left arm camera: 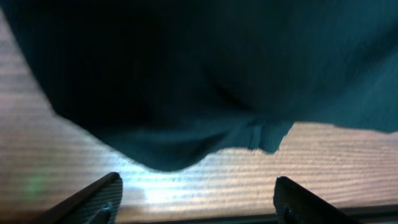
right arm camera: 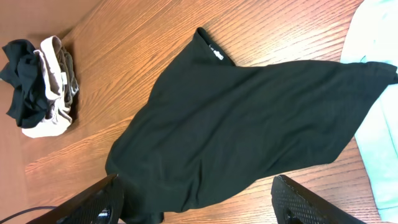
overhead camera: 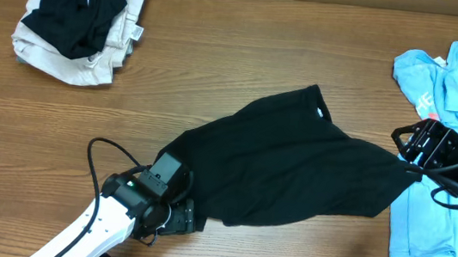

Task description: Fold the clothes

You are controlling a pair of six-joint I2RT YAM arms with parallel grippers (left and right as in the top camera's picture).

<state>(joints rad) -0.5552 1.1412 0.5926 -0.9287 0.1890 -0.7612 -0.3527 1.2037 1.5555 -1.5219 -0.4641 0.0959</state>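
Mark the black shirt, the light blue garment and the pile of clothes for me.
black shirt (overhead camera: 294, 166), overhead view, middle of its spread body.
light blue garment (overhead camera: 429, 229), overhead view, its lower part near the right edge.
pile of clothes (overhead camera: 59, 62), overhead view, beige layer under the black piece.

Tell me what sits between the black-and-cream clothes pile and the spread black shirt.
Nothing but bare wooden table. The overhead view shows open wood separating the pile from the black shirt; the right wrist view agrees.

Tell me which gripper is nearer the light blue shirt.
Right. The right gripper hovers at the edge of the blue shirt; the left gripper sits far away, beside the black shirt.
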